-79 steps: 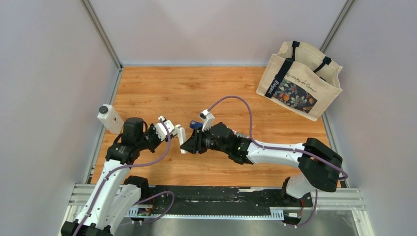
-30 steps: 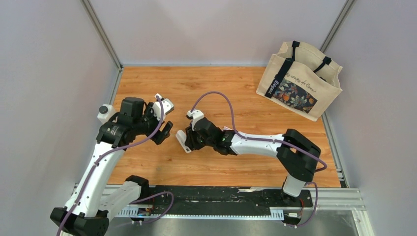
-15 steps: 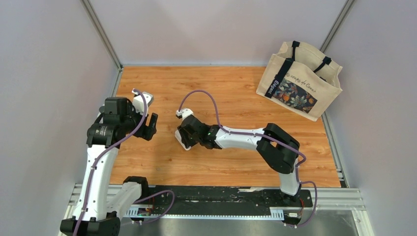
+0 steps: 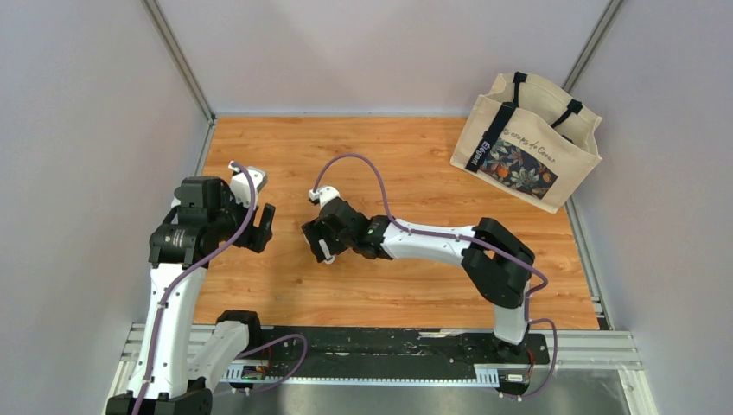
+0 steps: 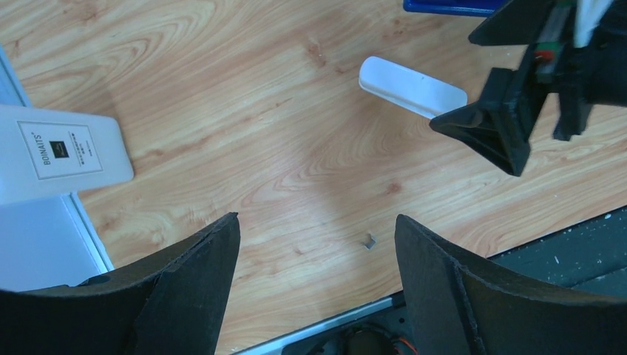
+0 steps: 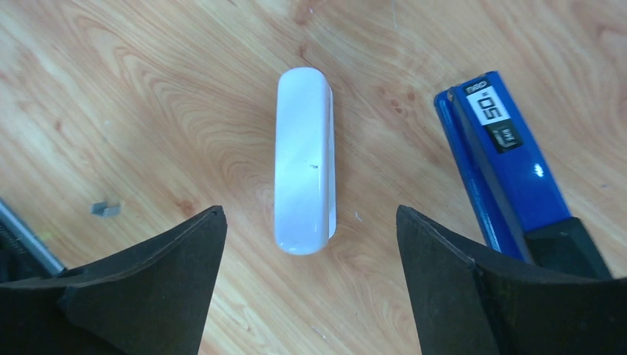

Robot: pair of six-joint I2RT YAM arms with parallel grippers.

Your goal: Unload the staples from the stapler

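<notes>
The blue stapler lies flat on the wooden table, its black end under my right finger; only its edge shows in the left wrist view, and my right arm hides it from above. A white rounded stick lies beside it, just ahead of my right gripper, which stands open with nothing between its fingers. One loose staple rests on the wood. My left gripper hangs open and empty, off to the left.
A white bottle with a printed label lies by the table's left edge. A printed canvas tote bag stands at the back right. The metal rail runs along the near edge.
My right gripper has opened and the white stick it was shut on now lies on the table. The left arm drew back to the left.
</notes>
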